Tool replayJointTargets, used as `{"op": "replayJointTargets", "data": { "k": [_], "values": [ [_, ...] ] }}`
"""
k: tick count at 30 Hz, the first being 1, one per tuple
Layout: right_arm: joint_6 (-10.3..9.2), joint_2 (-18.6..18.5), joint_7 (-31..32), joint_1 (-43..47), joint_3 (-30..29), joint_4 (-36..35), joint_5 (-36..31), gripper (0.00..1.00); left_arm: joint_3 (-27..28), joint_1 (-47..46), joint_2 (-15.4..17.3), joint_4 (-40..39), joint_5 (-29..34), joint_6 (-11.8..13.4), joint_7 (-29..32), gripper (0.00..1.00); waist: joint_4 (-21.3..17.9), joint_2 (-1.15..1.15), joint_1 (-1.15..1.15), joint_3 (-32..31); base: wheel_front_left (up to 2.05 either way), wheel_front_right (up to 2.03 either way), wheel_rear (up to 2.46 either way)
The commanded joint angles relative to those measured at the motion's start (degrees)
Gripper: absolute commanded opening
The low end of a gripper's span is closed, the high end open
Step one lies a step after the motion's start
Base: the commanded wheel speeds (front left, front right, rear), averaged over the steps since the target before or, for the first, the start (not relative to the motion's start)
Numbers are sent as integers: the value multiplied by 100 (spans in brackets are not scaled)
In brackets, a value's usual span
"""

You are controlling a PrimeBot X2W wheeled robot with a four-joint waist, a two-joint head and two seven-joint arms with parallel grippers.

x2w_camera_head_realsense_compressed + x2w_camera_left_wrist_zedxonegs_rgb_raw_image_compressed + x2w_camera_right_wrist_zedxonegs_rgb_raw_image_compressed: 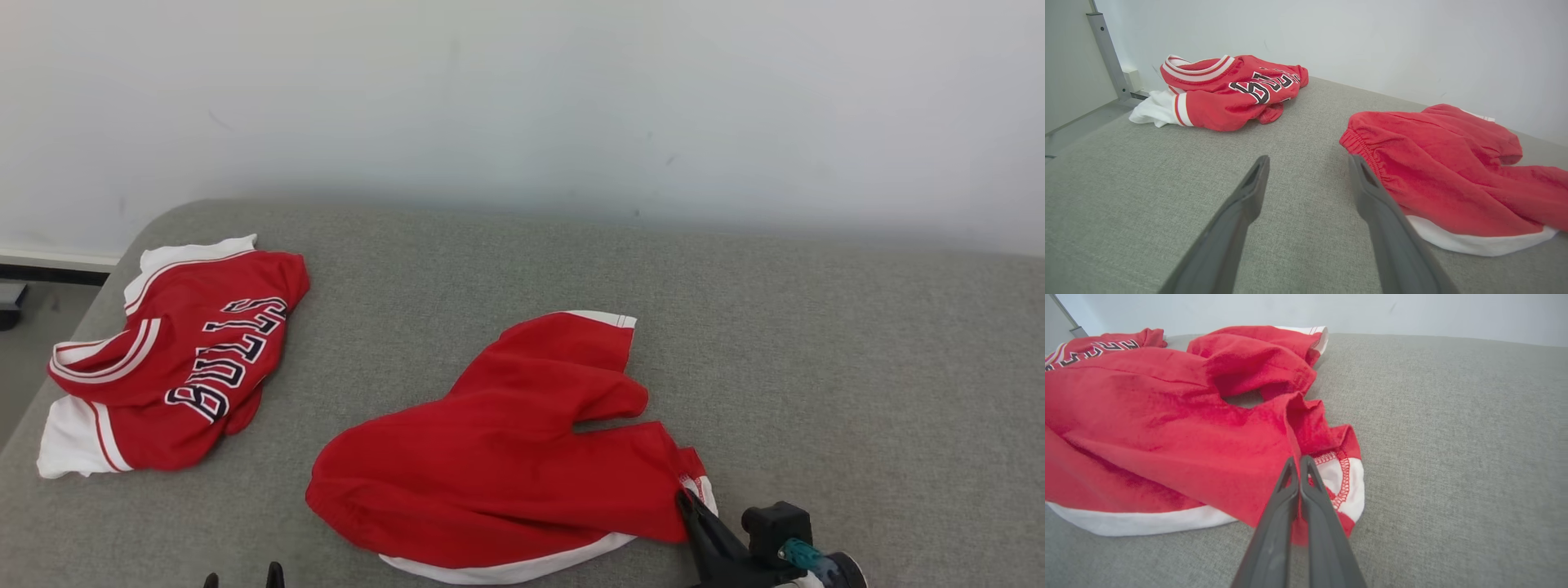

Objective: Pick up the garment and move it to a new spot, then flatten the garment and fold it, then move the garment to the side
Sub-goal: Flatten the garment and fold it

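The garment, a pair of red shorts (506,457) with white trim, lies crumpled on the grey padded surface (816,367). My right gripper (682,496) is at its near right corner, shut on a pinched ridge of red fabric at the leg hem. In the right wrist view the two fingers (1299,459) are pressed together with cloth of the shorts (1167,428) between them. My left gripper (1309,159) is open and holds nothing; it hovers low over the surface, its right finger beside the elastic waistband of the shorts (1437,171). Its fingertips (275,573) peek in at the bottom edge.
A red and white jersey (180,359) with dark lettering lies bunched at the far left, close to the surface's left edge. Beyond that edge is the floor (33,343). A pale wall runs along the back. A metal post (1106,53) stands by the far left corner.
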Motion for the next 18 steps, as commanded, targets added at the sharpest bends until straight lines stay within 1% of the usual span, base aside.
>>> {"op": "replayJointTargets", "data": {
  "k": [1, 4, 12, 15, 16, 18],
  "values": [
    [-13, 0, -9, 155, -38, -101, 75, 0, -12, 52, -10, 32, -53, -28, -12, 100, -63, 0, 0, -12, 0, 0, 0],
    [-13, 0, -9, 419, -92, -487, 159, 0, -73, 46, -10, 103, -82, -30, -12, 100, -155, 0, 0, -41, 0, 0, 0],
    [-13, -10, -8, 1360, -189, -1526, -189, 0, -124, 26, -10, 232, -96, -37, -12, 100, -467, 0, 0, -45, 0, 0, 0],
    [-13, -28, 48, 1722, -174, -1904, -221, 0, -136, -4, -10, 264, -73, -24, -12, 100, -523, 0, 0, -42, 0, 0, 0],
    [-13, -28, 48, 1722, -174, -1904, -221, 0, -136, -4, -10, 264, -73, -24, -12, 100, -523, 0, 0, -42, 0, 0, 0],
    [-13, -25, 152, 1961, -175, -2218, -157, 0, -136, -29, -9, 284, -47, -25, -12, 100, -537, 0, 0, -41, 0, 0, 0]
  ]
}}
